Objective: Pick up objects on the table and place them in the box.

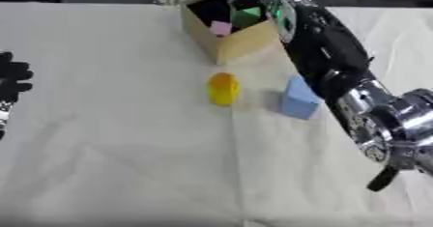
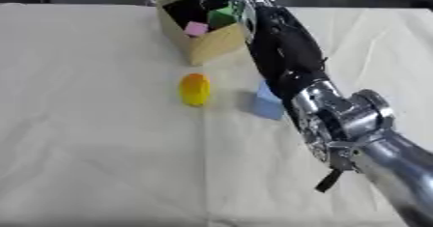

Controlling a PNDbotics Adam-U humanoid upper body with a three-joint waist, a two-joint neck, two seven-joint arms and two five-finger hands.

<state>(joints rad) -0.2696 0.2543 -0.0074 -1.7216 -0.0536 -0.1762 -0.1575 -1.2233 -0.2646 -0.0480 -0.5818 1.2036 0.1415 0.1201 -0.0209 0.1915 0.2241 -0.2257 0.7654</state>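
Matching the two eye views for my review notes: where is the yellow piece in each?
Left eye view: yellow piece at centre, left of the blue block.
Right eye view: left of centre.
Shared landmark: the box, behind it in both.

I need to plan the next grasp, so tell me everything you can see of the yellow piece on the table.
The yellow piece is a small, round ball, orange toward its top, plastic-looking and smooth. It sits on the pale cloth, apart from everything: nearer than the cardboard box, with the light blue block to its right across a gap. No robot hand touches it; only the cloth beneath does.
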